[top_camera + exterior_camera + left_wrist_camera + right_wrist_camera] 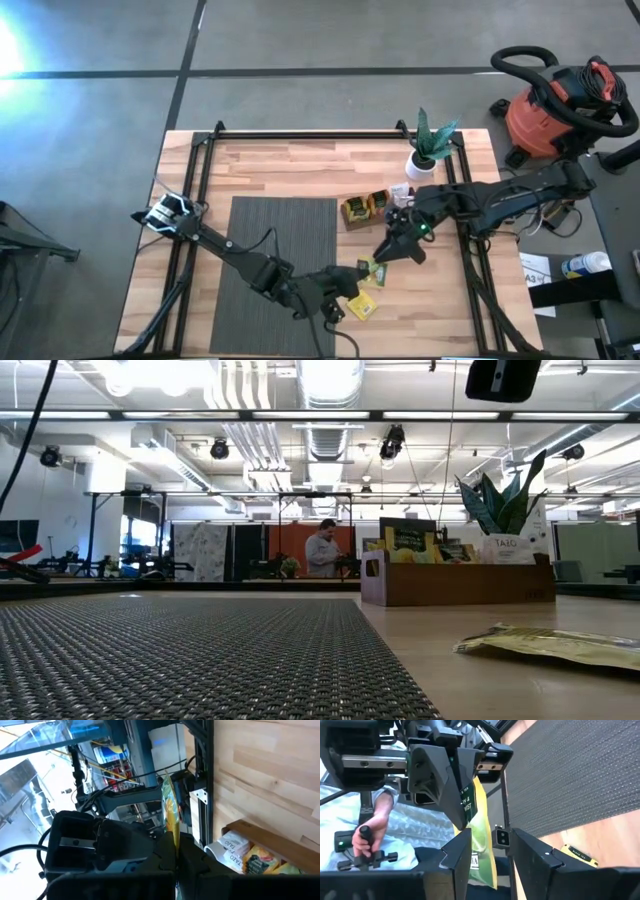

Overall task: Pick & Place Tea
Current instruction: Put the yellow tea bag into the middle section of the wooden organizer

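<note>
A yellow-green tea sachet (pixel 372 269) hangs in the air between my two grippers, above the table's near right part. My left gripper (pixel 356 280) is shut on it. My right gripper (pixel 388 252) is open; in the right wrist view the sachet's (pixel 479 845) free end stands between the right gripper's (pixel 490 857) fingers, close by one finger, and I cannot tell whether it touches. A second yellow sachet (pixel 362 306) lies flat on the table near the front edge. The brown wooden tray (pixel 364 209) holds several more sachets. My left gripper (pixel 176 862) pinches the sachet between its two fingers by one end (pixel 464 802). The fingers come level from the table's left side. The sachet stands on edge, lifted clear of the table, and sticks out past the fingers toward my right gripper.
A grey woven mat (pixel 280 260) covers the table's left middle. A white pot with a green plant (pixel 427 152) stands behind the tray. A black frame (pixel 330 134) runs round the table. A red shop vacuum (pixel 555 105) stands off the table. A person's hand (pixel 370 830) grips a handle beyond the table.
</note>
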Tool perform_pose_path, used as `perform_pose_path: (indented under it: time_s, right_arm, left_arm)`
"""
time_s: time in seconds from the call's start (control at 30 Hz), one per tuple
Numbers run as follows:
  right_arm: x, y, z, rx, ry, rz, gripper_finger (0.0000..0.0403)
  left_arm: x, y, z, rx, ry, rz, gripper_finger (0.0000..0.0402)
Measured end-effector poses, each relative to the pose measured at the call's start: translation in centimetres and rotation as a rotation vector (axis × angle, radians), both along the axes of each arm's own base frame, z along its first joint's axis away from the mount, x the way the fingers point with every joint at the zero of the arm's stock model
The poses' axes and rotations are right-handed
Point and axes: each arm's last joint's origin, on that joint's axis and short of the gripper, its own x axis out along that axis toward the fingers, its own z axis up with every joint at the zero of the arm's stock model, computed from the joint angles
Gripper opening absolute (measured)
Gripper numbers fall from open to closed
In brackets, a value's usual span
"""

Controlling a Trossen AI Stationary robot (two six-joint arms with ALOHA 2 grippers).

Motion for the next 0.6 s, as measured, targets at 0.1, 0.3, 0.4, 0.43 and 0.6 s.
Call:
perform_pose_path:
  time_s: [0.1,0.3,0.4,0.43,0.6]
  right_arm:
    - [0.4,0.1,-0.3,0.012,0.013,0.026,0.0137]
    - [1.3,0.5,-0.9,0.025,0.007,0.082,0.0137]
    - [1.3,0.5,-0.9,0.022,0.003,0.096,0.0133]
    - [1.3,0.5,-0.9,0.018,0.001,0.098,0.0130]
    - [1.3,0.5,-0.9,-0.006,-0.021,0.109,0.0093]
  left_arm:
    - [0.1,0.1,0.0,0.000,0.002,-0.008,0.0001]
    - [0.3,0.6,-0.2,-0.005,-0.002,-0.006,0.0000]
    - [0.4,0.7,-0.1,-0.011,-0.007,-0.003,0.0000]
    - [0.4,0.7,-0.2,-0.013,-0.007,-0.002,0.0000]
    - [0.4,0.7,-0.2,-0.066,-0.020,0.006,0.0001]
